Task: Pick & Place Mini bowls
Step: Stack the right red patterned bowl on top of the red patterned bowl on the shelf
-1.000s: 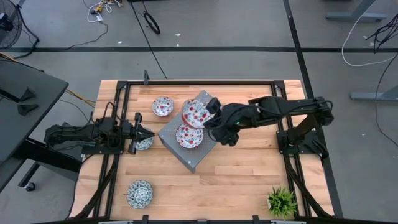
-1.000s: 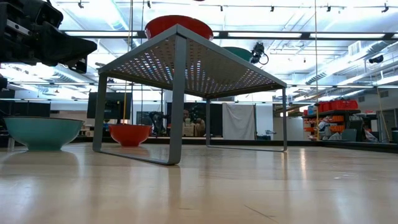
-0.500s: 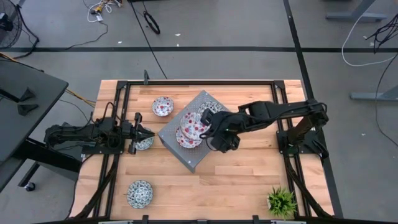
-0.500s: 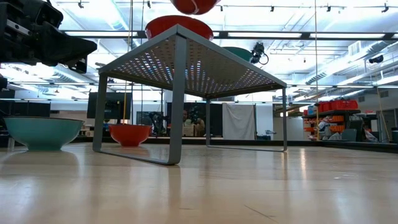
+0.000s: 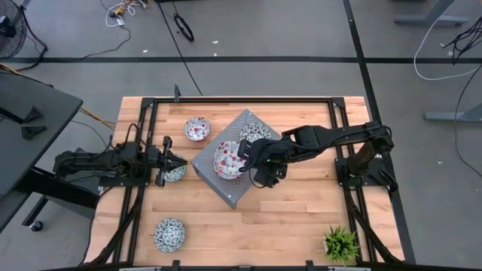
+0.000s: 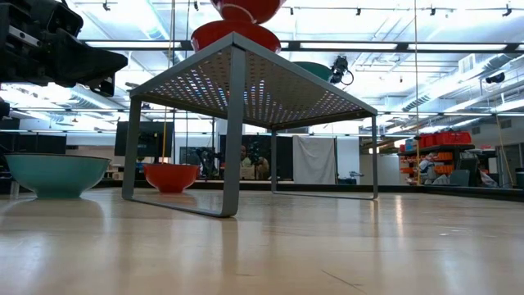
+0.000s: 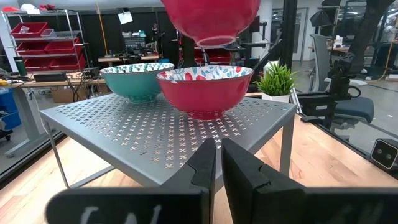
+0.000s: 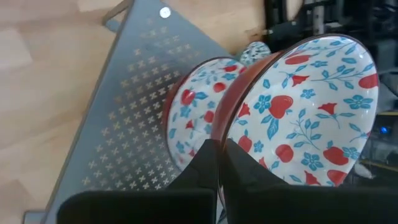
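While right claw point(image 8: 217, 163) pinches glossy floral bowl point(image 8: 298, 112), perforated metal stand point(image 8: 124, 118), left claw point(image 7: 217, 163) near-closed, empty

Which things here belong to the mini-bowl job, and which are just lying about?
Job: held red bowl in right gripper; red bowl and teal bowl on grey stand; loose red bowl, two teal bowls on table.
Lying about: potted plant.

Two matte-black jointed arms — left arm point(image 5: 105, 163), right arm point(image 5: 331, 138) — each with flat dark fingers point(image 7: 205, 171).

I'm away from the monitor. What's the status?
Right gripper shut on red bowl, above second red bowl on rack. Left gripper shut, waiting beside rack.
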`<state>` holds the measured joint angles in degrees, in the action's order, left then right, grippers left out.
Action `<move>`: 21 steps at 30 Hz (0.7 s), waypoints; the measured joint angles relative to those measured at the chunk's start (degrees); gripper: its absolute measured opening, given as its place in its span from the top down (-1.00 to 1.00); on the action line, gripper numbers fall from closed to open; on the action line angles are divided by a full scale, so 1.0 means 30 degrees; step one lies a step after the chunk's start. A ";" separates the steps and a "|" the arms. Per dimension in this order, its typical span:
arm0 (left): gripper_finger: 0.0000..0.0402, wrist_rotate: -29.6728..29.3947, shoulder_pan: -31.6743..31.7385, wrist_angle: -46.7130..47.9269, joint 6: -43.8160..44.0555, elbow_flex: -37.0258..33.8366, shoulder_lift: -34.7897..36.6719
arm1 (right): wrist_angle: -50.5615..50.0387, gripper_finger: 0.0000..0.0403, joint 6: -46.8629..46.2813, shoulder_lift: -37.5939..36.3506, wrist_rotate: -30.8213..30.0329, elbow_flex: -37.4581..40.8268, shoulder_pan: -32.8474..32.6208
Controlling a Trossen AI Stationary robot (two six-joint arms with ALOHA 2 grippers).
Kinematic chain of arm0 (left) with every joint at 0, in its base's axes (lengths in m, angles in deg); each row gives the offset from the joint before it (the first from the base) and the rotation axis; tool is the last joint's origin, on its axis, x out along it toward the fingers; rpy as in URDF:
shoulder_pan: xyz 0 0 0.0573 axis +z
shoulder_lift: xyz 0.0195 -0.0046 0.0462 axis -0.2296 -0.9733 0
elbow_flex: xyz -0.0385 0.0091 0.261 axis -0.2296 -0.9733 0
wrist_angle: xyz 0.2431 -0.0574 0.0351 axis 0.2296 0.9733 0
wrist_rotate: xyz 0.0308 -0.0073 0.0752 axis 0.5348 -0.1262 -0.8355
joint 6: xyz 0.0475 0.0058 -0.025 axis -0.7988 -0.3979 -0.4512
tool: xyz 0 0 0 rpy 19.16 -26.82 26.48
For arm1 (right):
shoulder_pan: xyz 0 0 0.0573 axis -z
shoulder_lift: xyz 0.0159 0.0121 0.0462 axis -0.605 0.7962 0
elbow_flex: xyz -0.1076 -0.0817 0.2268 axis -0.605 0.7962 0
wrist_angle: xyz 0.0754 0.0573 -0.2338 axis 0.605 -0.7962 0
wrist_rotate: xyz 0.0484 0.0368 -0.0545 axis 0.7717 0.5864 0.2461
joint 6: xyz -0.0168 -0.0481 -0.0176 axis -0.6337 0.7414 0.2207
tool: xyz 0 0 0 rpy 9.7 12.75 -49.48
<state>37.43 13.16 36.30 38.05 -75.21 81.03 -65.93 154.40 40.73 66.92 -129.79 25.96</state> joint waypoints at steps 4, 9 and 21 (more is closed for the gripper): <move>0.85 0.0000 0.0006 0.0006 -0.0005 -0.0005 0.0000 | 0.0309 1.00 0.0666 0.0278 -0.0563 0.0000 0.0007; 0.85 0.0000 0.0006 0.0006 -0.0005 0.0000 0.0000 | 0.0283 1.00 0.1093 0.0806 -0.1039 0.0000 0.0007; 0.85 0.0000 0.0006 0.0007 -0.0005 -0.0002 0.0004 | 0.0089 1.00 0.1057 0.1665 -0.1040 0.0000 0.0340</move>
<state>37.43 13.18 36.32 38.03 -75.22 81.04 -65.67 157.57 45.73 63.80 -129.79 26.98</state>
